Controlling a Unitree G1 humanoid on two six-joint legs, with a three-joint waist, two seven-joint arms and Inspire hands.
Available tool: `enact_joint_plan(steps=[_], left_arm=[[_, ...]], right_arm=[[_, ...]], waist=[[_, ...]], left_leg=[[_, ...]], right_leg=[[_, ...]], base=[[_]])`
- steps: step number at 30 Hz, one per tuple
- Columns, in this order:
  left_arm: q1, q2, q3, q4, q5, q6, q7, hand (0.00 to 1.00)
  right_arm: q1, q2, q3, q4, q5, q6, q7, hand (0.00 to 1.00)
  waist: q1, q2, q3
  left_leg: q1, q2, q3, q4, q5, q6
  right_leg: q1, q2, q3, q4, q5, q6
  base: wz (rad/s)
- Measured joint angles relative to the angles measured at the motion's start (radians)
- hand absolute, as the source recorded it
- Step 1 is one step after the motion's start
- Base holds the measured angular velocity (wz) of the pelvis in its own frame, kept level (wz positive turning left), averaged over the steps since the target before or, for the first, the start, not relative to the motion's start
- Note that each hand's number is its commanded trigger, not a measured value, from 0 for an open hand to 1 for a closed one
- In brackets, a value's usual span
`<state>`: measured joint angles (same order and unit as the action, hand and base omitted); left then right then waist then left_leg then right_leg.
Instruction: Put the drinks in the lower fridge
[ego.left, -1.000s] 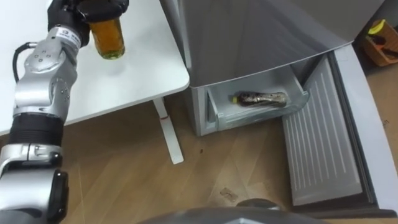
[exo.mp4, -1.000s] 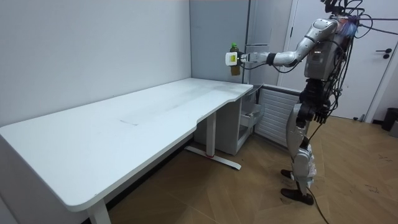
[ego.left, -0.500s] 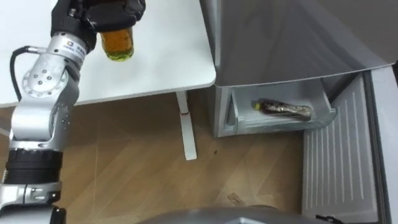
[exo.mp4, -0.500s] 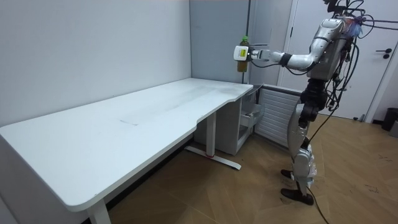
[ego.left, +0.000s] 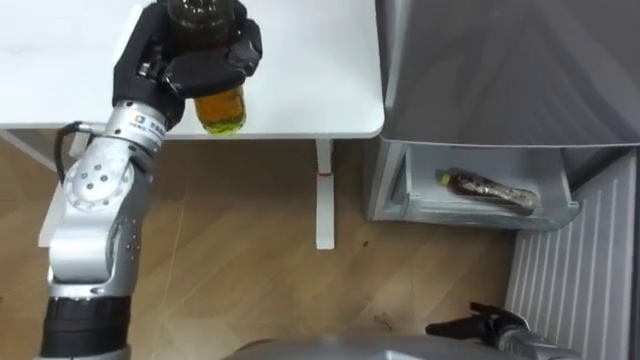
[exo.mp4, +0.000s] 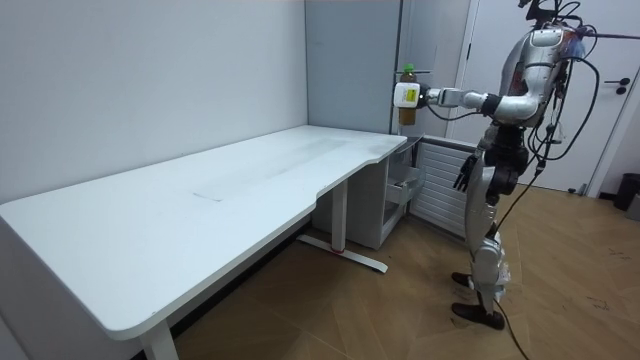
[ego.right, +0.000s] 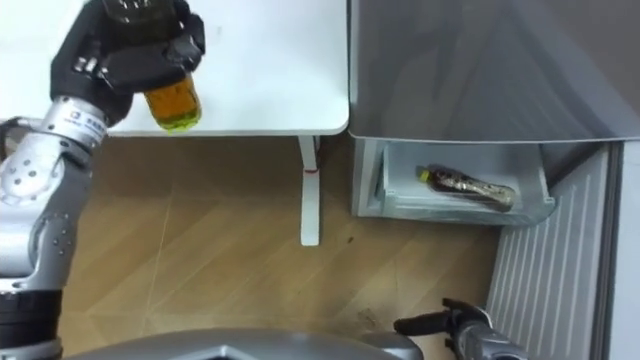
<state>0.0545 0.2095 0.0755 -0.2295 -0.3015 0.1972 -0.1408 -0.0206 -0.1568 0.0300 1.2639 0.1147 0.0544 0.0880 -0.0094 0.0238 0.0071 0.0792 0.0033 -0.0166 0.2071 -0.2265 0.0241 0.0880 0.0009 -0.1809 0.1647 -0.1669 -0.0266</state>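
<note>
Amber drink bottle (ego.left: 221, 106) clasped in the left hand (ego.left: 200, 62), upper left of the frame.
The fingers curl round the bottle's upper part, and its amber lower half shows below the palm, against the near edge of the white table (ego.left: 310, 70). At centre right a dark bottle (ego.left: 488, 190) lies on its side in the open lower fridge drawer (ego.left: 480, 212). The right hand (ego.left: 478, 325) sits at the lower right edge, fingers relaxed and holding nothing.
</note>
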Motion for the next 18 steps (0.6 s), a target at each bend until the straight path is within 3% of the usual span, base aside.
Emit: enact_joint_plan(steps=[3, 7, 10, 15, 18], left_arm=[[0.01, -0.005, -0.002, 0.0, -0.001, 0.0, -0.009, 1.0], [0.022, -0.006, -0.004, 0.0, -0.002, -0.002, -0.006, 1.0], [0.042, -0.007, -0.02, 0.0, -0.002, -0.002, -0.002, 1.0], [0.097, -0.023, -0.029, 0.013, -0.001, -0.009, 0.002, 1.0], [0.106, -0.023, -0.055, 0.055, 0.0, -0.009, 0.002, 1.0]], right_arm=[[0.001, 0.013, 0.038, -0.06, -0.003, -0.001, 0.017, 0.0], [0.0, 0.013, 0.078, -0.159, 0.003, -0.004, 0.039, 0.0], [0.0, 0.014, 0.107, -0.192, 0.004, -0.03, 0.055, 0.0], [0.007, 0.013, 0.112, -0.221, 0.001, -0.032, 0.093, 0.0], [0.024, 0.01, 0.138, -0.271, -0.004, -0.03, 0.125, 0.0]], waist=[[0.012, -0.007, 0.0043], [0.021, -0.007, 0.0042], [0.02, -0.013, 0.0015], [0.032, -0.027, -0.0058], [0.042, -0.032, -0.0055]], left_leg=[[-0.02, -0.003, -0.009, 0.018, 0.0, 0.0], [-0.036, -0.006, -0.018, 0.03, 0.0, 0.0], [-0.032, -0.015, -0.022, 0.031, 0.0, 0.0], [-0.029, -0.014, -0.012, 0.031, 0.0, 0.0], [-0.021, -0.012, -0.011, 0.029, 0.0, 0.0]], right_leg=[[-0.005, -0.003, -0.005, 0.0, -0.001, -0.001], [-0.012, -0.008, -0.016, 0.005, -0.003, -0.001], [-0.005, -0.01, -0.023, 0.004, -0.006, 0.001], [-0.004, -0.015, -0.026, 0.006, -0.008, 0.003], [0.003, -0.016, -0.027, 0.007, -0.009, 0.003]], base=[[0.11], [0.13], [0.12], [-0.01], [0.0]])
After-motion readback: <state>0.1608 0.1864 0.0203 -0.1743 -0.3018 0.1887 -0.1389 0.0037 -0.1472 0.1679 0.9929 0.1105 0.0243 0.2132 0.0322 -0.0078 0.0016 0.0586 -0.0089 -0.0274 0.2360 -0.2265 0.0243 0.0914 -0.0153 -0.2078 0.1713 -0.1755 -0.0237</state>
